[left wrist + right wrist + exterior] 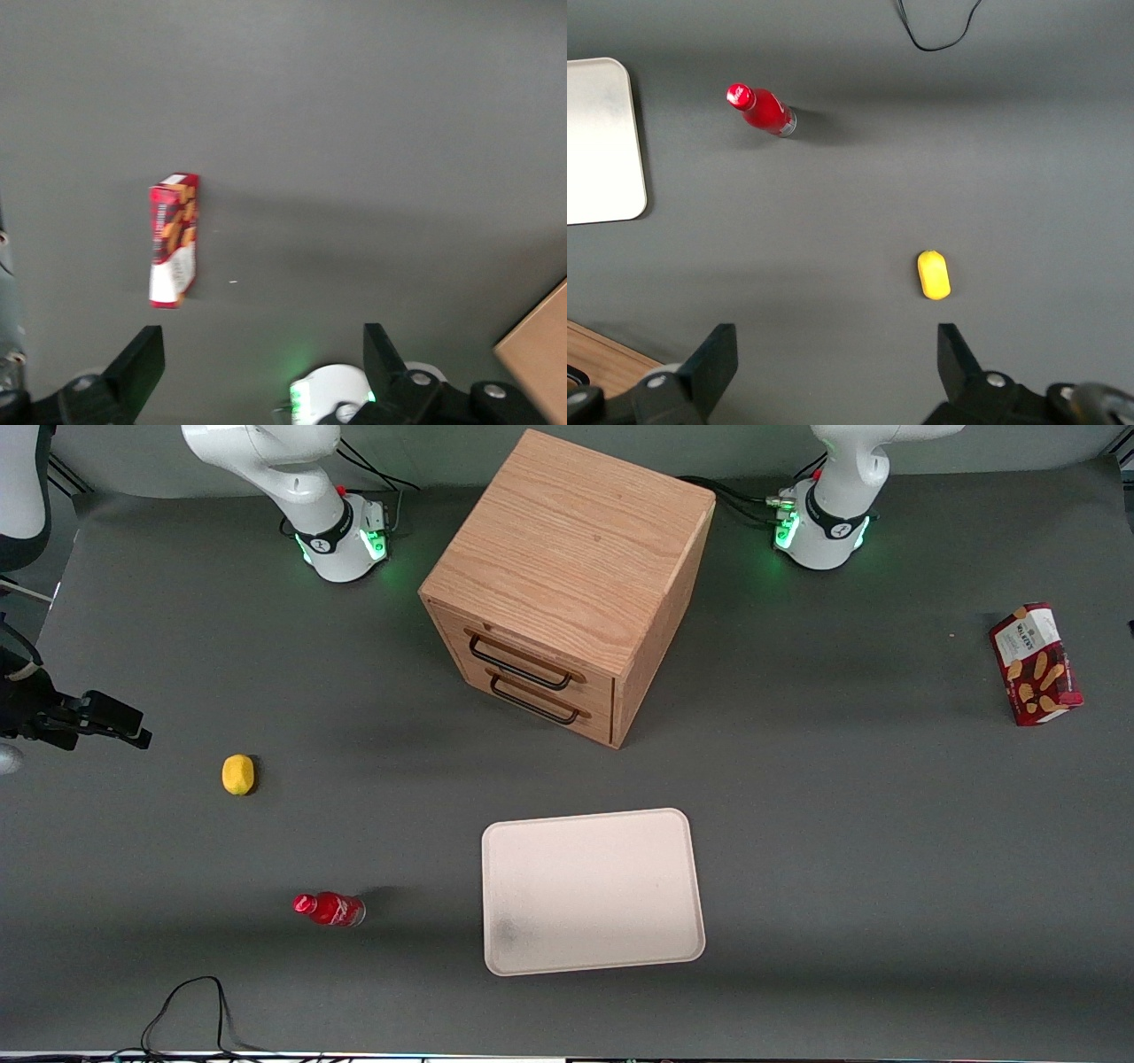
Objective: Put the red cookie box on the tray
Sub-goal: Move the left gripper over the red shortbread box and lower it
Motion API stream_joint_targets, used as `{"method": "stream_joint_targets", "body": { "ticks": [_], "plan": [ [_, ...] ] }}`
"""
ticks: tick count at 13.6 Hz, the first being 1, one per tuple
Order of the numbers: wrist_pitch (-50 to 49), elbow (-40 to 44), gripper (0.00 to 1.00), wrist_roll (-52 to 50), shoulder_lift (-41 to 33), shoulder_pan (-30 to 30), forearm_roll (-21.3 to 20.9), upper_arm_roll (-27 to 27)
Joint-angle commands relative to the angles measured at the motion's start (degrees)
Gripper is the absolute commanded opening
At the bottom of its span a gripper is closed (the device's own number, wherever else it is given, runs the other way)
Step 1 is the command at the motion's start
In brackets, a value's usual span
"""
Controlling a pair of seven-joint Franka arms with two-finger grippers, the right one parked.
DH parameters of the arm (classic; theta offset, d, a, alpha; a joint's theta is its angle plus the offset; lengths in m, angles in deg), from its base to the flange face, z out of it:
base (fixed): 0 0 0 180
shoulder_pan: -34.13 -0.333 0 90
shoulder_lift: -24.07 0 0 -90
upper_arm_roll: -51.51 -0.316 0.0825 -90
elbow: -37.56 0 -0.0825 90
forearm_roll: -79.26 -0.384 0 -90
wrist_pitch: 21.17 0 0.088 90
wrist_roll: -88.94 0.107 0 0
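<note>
The red cookie box point(1035, 664) rests on the grey table near the working arm's end, far from the tray. It is dark red with a white label and tan cookie pictures. In the left wrist view the box point(173, 239) shows narrow, on the bare table, apart from the fingers. My left gripper point(263, 356) is open and empty, held high above the table near its arm's base point(332, 398). The gripper itself is out of the front view. The beige tray point(592, 890) lies flat near the front camera, with a faint dark smudge and nothing on it.
A wooden two-drawer cabinet point(567, 584) stands mid-table, farther from the front camera than the tray; its corner shows in the left wrist view point(536, 354). A yellow lemon point(237, 774) and a small red bottle point(330, 909) lie toward the parked arm's end. A black cable point(186, 1010) lies at the front edge.
</note>
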Motion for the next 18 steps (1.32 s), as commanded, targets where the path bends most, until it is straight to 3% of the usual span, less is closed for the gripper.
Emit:
{"method": "stream_joint_targets", "body": {
  "ticks": [1, 3, 8, 11, 14, 18],
  "plan": [
    [-1.0, -0.1, 1.0, 12.0, -1.5, -1.2, -2.4, -5.9],
    [-1.0, -0.1, 1.0, 19.4, -1.7, -4.1, -4.8, -7.8],
    [0.0, -2.1, 1.0, 30.9, -1.7, -13.7, -4.9, -7.7],
    [2.1, -6.6, 1.0, 31.6, -3.9, -15.2, -5.0, -7.7],
    [9.0, -17.6, 1.0, 28.6, -9.1, -15.7, -5.6, -7.7],
    [17.7, -27.0, 1.0, 25.5, -10.4, -15.8, -6.5, -7.5]
  ]
}}
